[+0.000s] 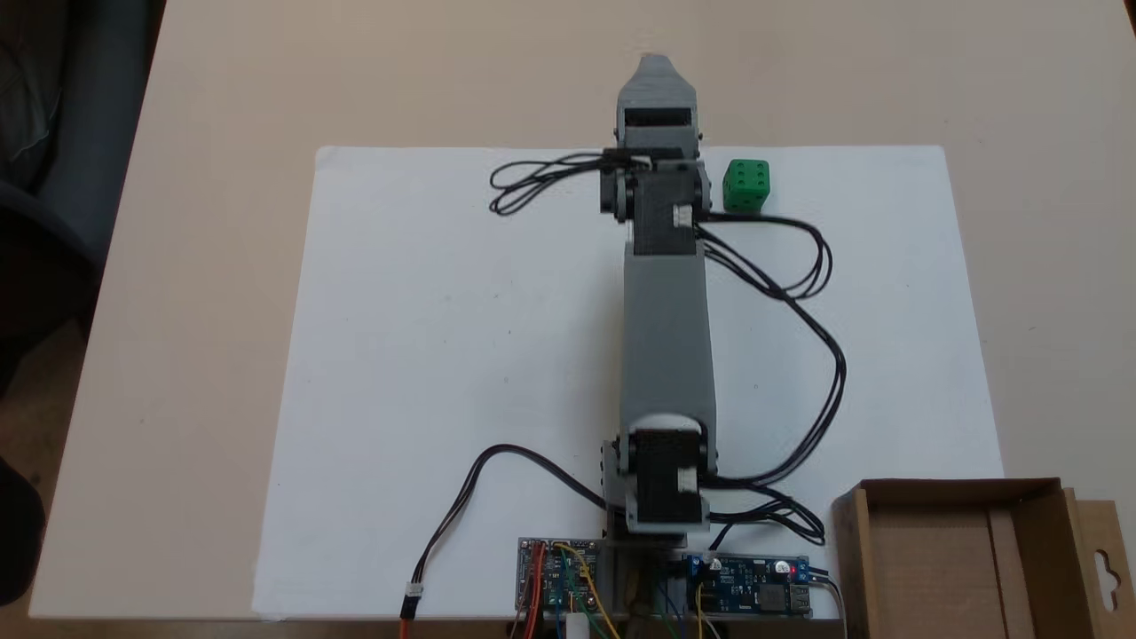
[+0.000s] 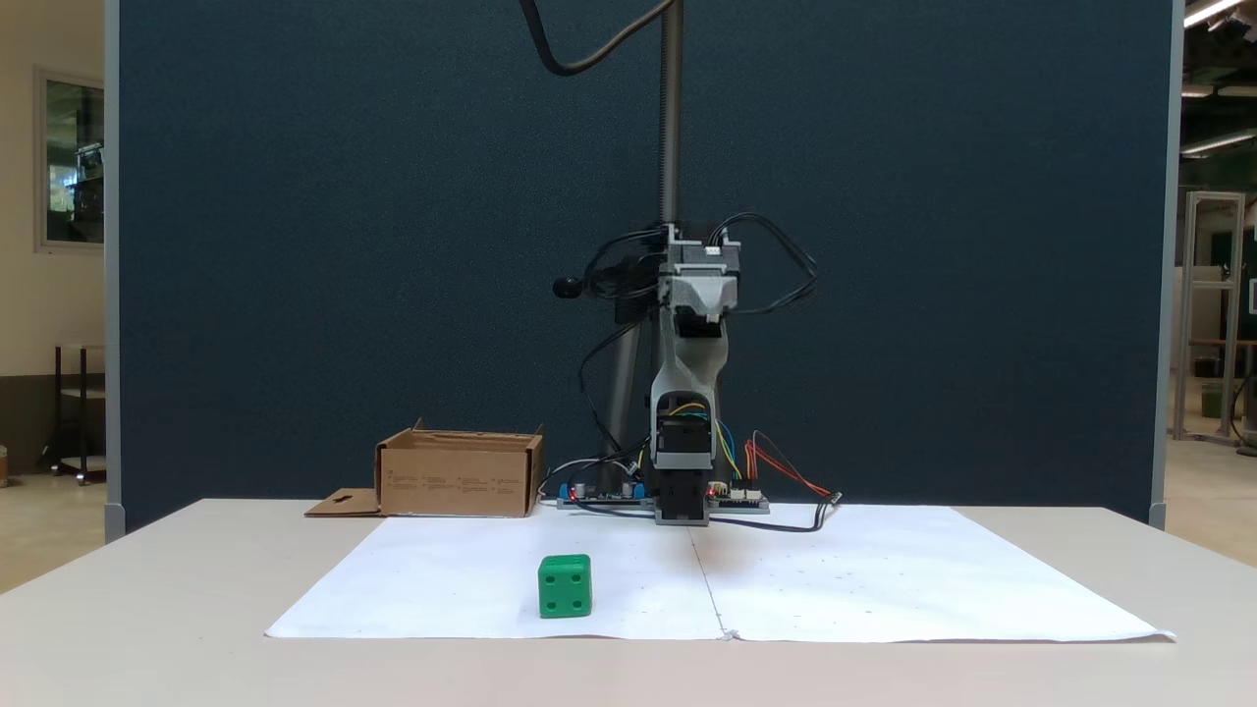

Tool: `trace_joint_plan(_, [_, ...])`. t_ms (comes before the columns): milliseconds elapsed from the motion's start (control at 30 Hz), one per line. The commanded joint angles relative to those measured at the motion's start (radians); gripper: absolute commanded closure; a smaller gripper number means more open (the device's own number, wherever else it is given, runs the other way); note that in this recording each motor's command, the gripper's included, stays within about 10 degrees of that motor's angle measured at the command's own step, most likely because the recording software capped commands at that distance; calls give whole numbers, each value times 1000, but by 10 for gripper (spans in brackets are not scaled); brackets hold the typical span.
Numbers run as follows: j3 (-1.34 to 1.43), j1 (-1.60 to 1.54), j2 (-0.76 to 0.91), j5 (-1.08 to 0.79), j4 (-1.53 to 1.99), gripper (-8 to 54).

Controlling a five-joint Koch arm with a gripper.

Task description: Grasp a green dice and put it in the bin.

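Observation:
The green dice (image 1: 745, 185) (image 2: 565, 586) rests on the white paper sheet, free of the arm. In one fixed view it lies just right of the arm's wrist. My gripper (image 1: 657, 67) (image 2: 699, 295) is stretched out past the dice and held high above the table. Its jaws are part open with nothing between them. The bin (image 1: 958, 486) (image 2: 457, 481), a brown cardboard box with a hanger-hole flap, stands beside the arm's base and has nothing in it.
The white paper sheet (image 1: 444, 355) covers the middle of the beige table. Circuit boards (image 1: 559, 572) and loose black cables (image 1: 799, 293) sit around the arm's base. A dark blue partition (image 2: 295, 245) stands behind the table.

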Motion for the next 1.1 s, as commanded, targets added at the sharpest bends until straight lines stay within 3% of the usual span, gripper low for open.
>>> trace_joint_plan(0, [-161,-14,-60,-51,161,30])
trace_joint_plan(167, [-503,-2,-218,-51,429,27])
trace_joint_plan(433, [-787,25,-390,-51,830,34])
trace_joint_plan(633, [-810,41,-434,-51,1020,31])
trace_joint_plan(900, [-824,67,-495,-44,1080,-22])
trace_joint_plan(1067, [-822,66,-500,-41,1081,-14])
